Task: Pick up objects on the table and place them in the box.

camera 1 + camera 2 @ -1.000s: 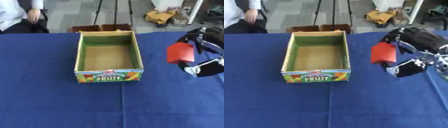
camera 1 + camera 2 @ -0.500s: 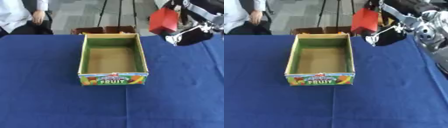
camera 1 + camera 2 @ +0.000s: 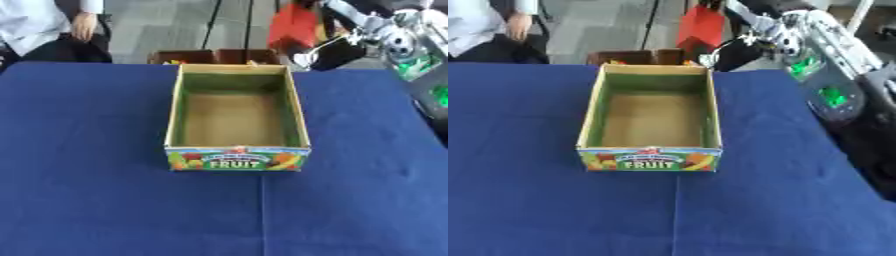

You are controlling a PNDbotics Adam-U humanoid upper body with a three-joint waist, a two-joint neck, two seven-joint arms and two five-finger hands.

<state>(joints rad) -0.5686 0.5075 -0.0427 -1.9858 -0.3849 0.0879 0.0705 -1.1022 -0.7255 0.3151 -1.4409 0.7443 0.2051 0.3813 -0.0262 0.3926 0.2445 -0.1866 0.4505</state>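
The right hand (image 3: 750,30) reaches in from two o'clock and holds a red object (image 3: 700,25) aloft, its fingers curled around it, just beyond the far rim of the cardboard box (image 3: 651,152). The box sits open and empty at the centre of the blue table (image 3: 535,210), its "FRUIT" panel facing six o'clock. The left hand shows in neither view. The transport seems nearly done; the step in hand is still the carry to the box. To do it well, the hand should travel towards six o'clock until the object hangs over the brown floor, lower inside the green walls, then let go.
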